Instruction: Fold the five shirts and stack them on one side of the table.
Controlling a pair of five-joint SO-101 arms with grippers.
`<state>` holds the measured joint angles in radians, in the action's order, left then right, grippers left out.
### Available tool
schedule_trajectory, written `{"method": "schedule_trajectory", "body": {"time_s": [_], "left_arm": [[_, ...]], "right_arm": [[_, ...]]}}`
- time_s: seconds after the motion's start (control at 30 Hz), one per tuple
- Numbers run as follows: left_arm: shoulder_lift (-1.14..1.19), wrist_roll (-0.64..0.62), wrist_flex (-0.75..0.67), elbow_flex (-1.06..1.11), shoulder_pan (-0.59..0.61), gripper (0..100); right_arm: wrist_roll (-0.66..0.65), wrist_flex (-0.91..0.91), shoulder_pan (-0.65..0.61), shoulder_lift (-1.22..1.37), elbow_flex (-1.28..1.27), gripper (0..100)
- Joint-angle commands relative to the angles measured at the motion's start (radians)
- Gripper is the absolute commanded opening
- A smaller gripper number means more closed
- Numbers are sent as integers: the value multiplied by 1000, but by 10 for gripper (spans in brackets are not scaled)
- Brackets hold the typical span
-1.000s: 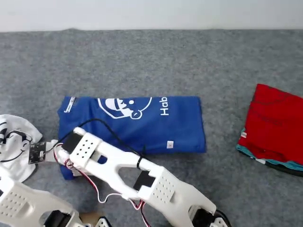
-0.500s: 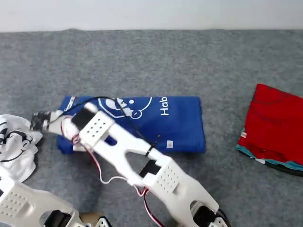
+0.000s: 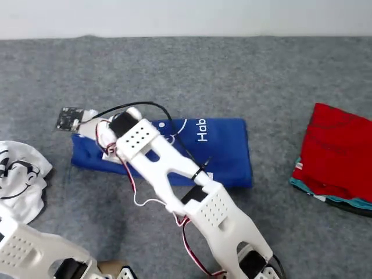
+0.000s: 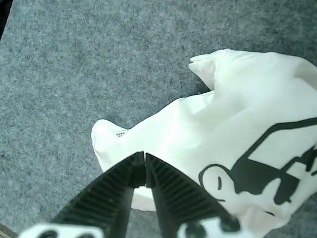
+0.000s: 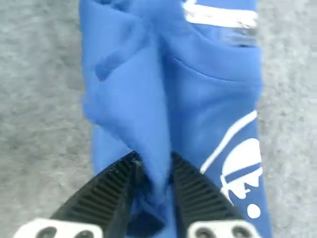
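Your R gripper (image 5: 152, 161), clamped on blue shirt (image 3: 224, 154) edge, has swung it toward table's far side; L gripper (image 4: 144, 157) pinched together, empty.

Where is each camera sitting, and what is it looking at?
High view: fixed above the table, looking down on the blue shirt, white shirt, red shirt, left arm and right arm.
Left wrist view: on the left arm, facing down past the left gripper at the white shirt.
Right wrist view: on the right arm, facing down past the right gripper pinching the blue shirt.
Shared: high and right wrist views both show the blue shirt.
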<state>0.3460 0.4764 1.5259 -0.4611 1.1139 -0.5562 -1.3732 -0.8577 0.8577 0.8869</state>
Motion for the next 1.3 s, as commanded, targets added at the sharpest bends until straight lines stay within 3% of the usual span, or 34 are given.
{"method": "schedule_trajectory", "body": {"time_s": [0.0,0.37,0.57,0.9,1.27], "left_arm": [[-61,11,15,-12,0,5],[-61,11,15,-12,3,5],[-61,8,41,-12,-9,5],[-71,8,57,-13,-9,5],[-71,8,78,-16,-12,5]], "right_arm": [[48,30,51,-1,52,178],[64,2,82,-15,120,172],[60,-61,13,-16,221,2],[68,-285,47,101,196,10],[68,-318,56,82,264,10]]}}
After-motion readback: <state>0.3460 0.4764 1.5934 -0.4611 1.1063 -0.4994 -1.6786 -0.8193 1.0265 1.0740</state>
